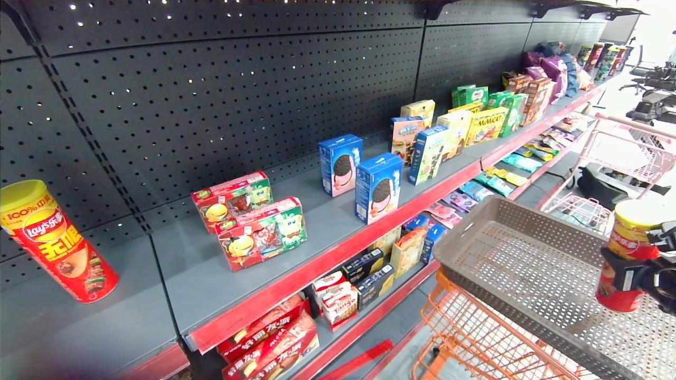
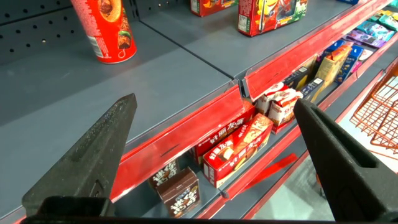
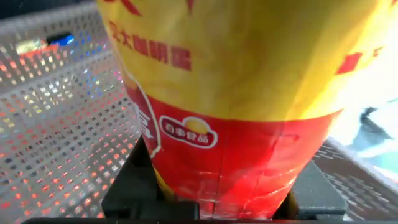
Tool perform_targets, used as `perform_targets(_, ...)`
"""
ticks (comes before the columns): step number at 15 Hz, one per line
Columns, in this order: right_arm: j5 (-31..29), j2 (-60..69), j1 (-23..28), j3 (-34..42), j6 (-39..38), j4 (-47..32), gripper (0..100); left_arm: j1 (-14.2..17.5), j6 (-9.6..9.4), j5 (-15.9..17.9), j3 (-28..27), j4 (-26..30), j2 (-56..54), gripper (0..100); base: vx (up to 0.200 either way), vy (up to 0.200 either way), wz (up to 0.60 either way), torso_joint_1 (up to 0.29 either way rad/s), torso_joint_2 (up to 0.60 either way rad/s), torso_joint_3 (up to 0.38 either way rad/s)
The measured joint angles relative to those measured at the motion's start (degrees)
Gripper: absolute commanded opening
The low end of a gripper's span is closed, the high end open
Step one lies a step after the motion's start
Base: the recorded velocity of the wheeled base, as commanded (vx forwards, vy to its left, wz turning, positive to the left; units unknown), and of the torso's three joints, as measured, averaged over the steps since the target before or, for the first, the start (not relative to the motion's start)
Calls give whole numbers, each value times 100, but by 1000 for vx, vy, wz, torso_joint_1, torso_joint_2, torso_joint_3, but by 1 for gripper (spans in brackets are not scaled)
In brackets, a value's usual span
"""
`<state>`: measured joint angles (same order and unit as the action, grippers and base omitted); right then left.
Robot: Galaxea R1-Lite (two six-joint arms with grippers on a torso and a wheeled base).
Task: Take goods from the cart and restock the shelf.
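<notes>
Jaws on your right gripper (image 1: 636, 277) are clamped on a chip can (image 1: 628, 237), red body with a yellow top, and they grip it around its middle. That can is upright over the grey perforated basket (image 1: 475, 221) sitting on top of the orange cart (image 1: 454, 343), over on the right side. You can't tell from these shots whether its base touches the basket floor or hangs just above it. Up close in the right wrist view, the black jaws sit on either side of the can's middle, with the basket's mesh behind.

Your left gripper (image 2: 211, 143) has its jaws spread wide with nothing between them. It hangs out in front of the red front edge of the shelf (image 2: 186, 74), with the lower shelf's red boxes (image 2: 239, 143) showing in the gap.

A second chip can (image 1: 58, 243) stands on the upper shelf at the far left, close to the pegboard back. Well to the right of it are two red-and-green boxes (image 1: 261, 232), one just behind the other. Past those are two blue cookie boxes (image 1: 377, 187), also staggered. More boxes line the shelf further along, and a pink cart (image 1: 623, 148) stands beyond the orange one.
</notes>
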<state>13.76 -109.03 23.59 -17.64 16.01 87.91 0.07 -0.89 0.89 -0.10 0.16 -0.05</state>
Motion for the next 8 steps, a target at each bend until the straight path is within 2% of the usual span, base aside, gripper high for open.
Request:
perform_targets(2, -391, 837, -140, 424, 5, -112, 0, -2, 0, 0, 0, 0, 0, 100, 0, 0, 0, 0, 0, 0)
perform_targets(5, -1458, 2210, -946, 861, 63, -438, 0, 2, 0, 0, 0, 0, 0, 100, 0, 0, 0, 0, 0, 0)
perform_targets(8, -2049, 3476, -1417, 1340, 785, -1042, 0, 2, 0, 0, 0, 2, 0, 100, 0, 0, 0, 0, 0, 0)
